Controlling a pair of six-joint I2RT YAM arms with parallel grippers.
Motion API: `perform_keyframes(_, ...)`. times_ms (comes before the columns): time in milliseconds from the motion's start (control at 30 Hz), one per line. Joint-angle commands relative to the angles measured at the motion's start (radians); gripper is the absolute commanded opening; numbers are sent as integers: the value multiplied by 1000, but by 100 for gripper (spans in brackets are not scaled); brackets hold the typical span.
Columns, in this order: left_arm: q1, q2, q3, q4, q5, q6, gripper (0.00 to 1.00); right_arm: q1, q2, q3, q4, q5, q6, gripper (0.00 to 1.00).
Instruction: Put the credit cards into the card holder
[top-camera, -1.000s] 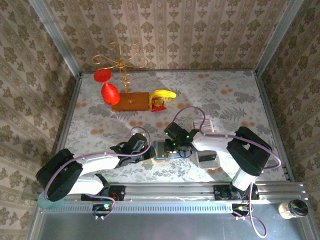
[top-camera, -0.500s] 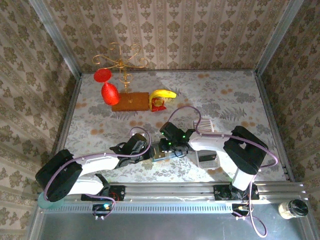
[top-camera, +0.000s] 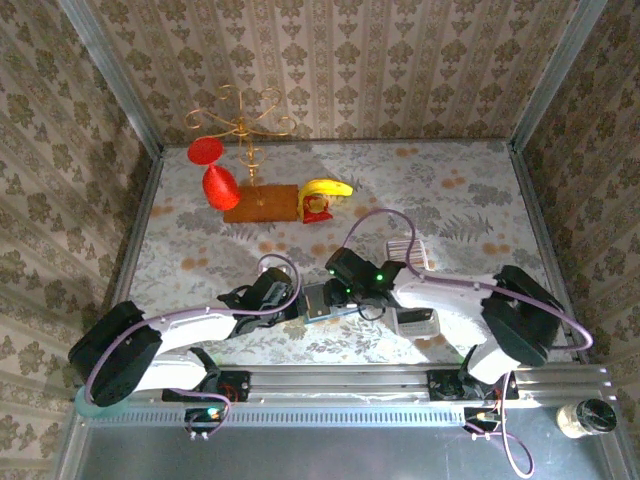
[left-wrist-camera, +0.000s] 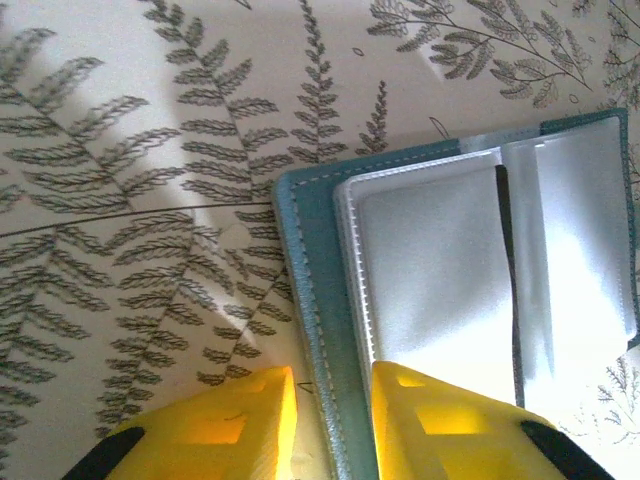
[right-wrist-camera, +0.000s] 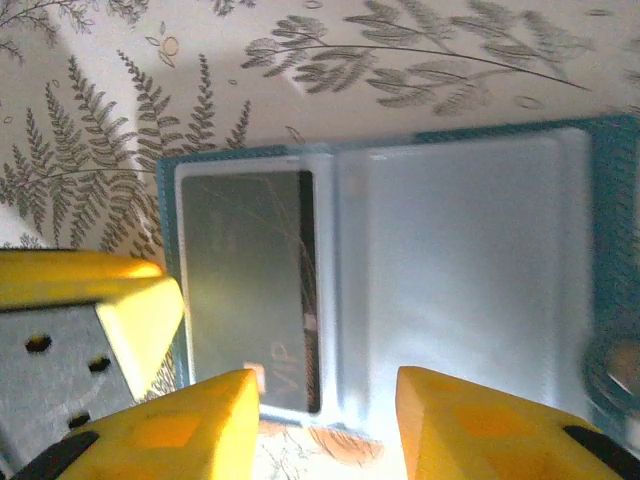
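1. We see the card holder (top-camera: 322, 300) lying open and flat on the fern-patterned table (top-camera: 450, 190). It sits near the front edge, between the two grippers.
2. In the right wrist view, a dark grey card (right-wrist-camera: 250, 290) marked VIP sits in the holder's left clear pocket.
3. The right gripper (right-wrist-camera: 328, 385) hangs over the holder's near edge with its jaws apart and nothing held between them. Its left finger overlaps the card's lower corner.
4. The left gripper (left-wrist-camera: 335, 385) straddles the holder's stitched teal edge, with one yellow finger on the table side and the other over the clear pockets. A narrow gap shows between the fingers, and we cannot tell whether they pinch the edge.
5. From above, a row of pale striped cards (top-camera: 407, 250) sits behind the right arm, apart from the holder.
6. A banana (top-camera: 327, 188) lies at the back of the table.
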Motion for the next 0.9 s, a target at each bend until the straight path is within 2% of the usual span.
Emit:
perform_keyframes(0, 17, -7, -28, -126, -67, 24, 29, 6, -44, -62, -95, 118, 37, 44)
perform_keyframes(533, 26, 41, 10, -112, -50, 48, 24, 6, 78, -2, -54, 85, 12, 39)
perform_keyframes(867, 26, 105, 19, -66, -21, 51, 18, 7, 110, -15, -9, 37, 45, 40)
